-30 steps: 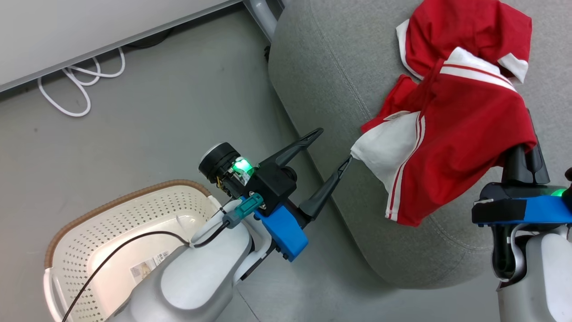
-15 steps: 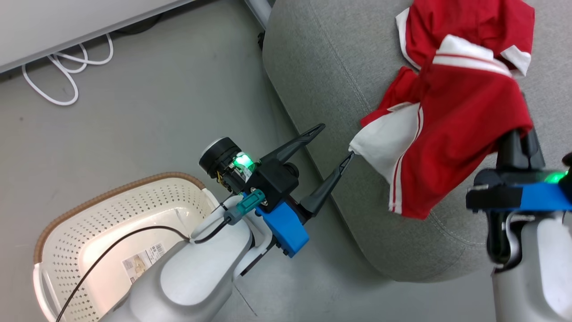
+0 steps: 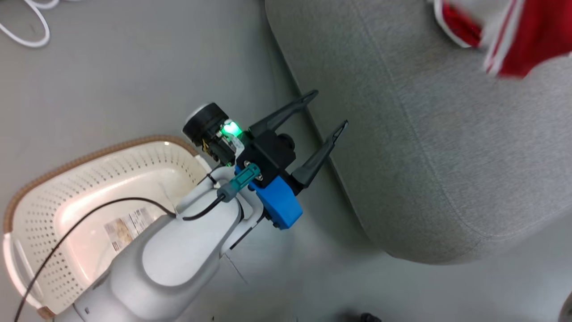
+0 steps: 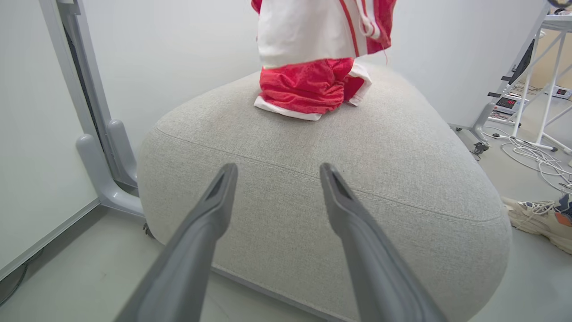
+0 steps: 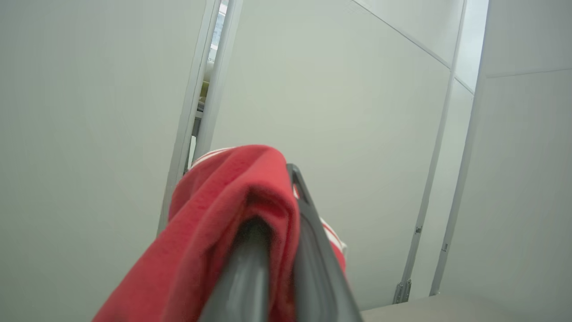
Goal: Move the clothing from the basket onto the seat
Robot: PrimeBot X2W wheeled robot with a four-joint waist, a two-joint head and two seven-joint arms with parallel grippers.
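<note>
The cream basket (image 3: 91, 154) sits at the lower left on the floor, holding nothing but the label on its bottom. Just right of it, my left gripper (image 3: 328, 109) hovers open with nothing between its fingers, its tips near the edge of the grey seat (image 3: 447, 156). A crumpled red top (image 4: 308, 87) lies on the seat (image 4: 402, 147). Above the top hang the red shorts (image 4: 321, 27) with their white lining, blurred in the head view (image 3: 514, 40). My right gripper (image 5: 279, 214) is shut on the shorts' red cloth (image 5: 223, 210).
A person's pale shoe (image 4: 536, 219) stands on the floor right of the seat. White cables (image 4: 532, 156) and a table's legs (image 4: 527, 85) are beyond it. A white cable (image 3: 27, 27) loops on the floor at the far left. White wall panels stand behind the seat.
The head camera has shifted. The shorts, held by my right gripper, have lifted off the seat's front edge and gone up to the top right. My left gripper stays open.
</note>
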